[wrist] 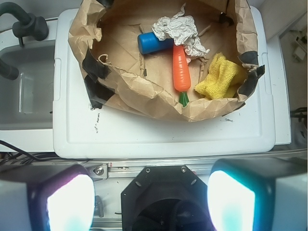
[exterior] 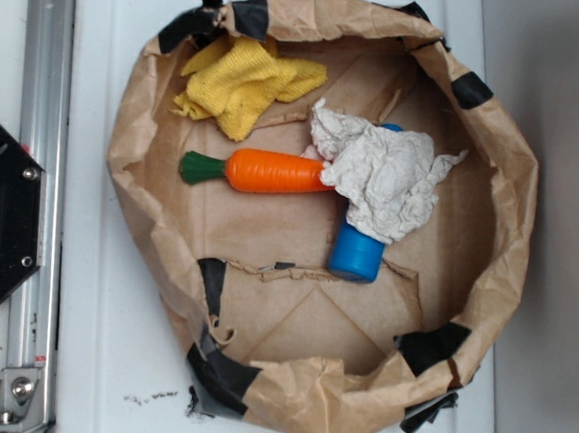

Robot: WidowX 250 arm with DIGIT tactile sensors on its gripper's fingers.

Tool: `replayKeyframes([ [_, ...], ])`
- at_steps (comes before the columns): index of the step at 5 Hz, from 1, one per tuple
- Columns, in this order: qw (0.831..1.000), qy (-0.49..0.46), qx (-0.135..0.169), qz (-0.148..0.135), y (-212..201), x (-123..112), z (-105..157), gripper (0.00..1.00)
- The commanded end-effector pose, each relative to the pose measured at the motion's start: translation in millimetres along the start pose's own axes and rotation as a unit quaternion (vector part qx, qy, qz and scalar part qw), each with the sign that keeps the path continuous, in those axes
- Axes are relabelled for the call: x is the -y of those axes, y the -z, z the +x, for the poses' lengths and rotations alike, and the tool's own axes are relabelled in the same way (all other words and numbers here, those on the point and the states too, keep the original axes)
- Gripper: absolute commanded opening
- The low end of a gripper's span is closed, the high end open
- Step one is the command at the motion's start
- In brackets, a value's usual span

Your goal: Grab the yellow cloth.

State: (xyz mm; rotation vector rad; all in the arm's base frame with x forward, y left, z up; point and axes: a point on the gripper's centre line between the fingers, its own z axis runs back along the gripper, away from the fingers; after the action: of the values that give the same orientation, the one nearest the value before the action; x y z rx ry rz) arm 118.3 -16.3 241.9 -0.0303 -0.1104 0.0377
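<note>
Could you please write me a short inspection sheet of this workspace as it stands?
Surface: white lid under a taped brown paper bowl.
Job's things: yellow cloth crumpled by the bowl's wall, untouched.
Clutter: toy carrot, whitish crumpled wad lying over a blue cylinder.
Grippers: gripper open, outside the bowl.
Cables: black hoses in the wrist view.
Surroundings: metal rail, grey bin.

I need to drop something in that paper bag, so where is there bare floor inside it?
The widest bare floor lies below the toy carrot and left of the blue cylinder, toward the taped rim. A narrower strip runs along the right wall. The top is crowded: yellow cloth, crumpled paper wad.
</note>
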Motion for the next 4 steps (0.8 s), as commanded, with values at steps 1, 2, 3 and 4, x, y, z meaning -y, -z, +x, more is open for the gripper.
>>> replayKeyframes([
  [1,1.0,0.0,0.0,0.0,0,0,0,1.0],
  [2,0.999,0.019,0.002,0.044,27,-9,46,1.0],
  [3,0.995,0.072,-0.002,0.066,63,-9,90,1.0],
  [4,0.973,0.204,-0.021,0.109,99,-6,116,1.0],
])
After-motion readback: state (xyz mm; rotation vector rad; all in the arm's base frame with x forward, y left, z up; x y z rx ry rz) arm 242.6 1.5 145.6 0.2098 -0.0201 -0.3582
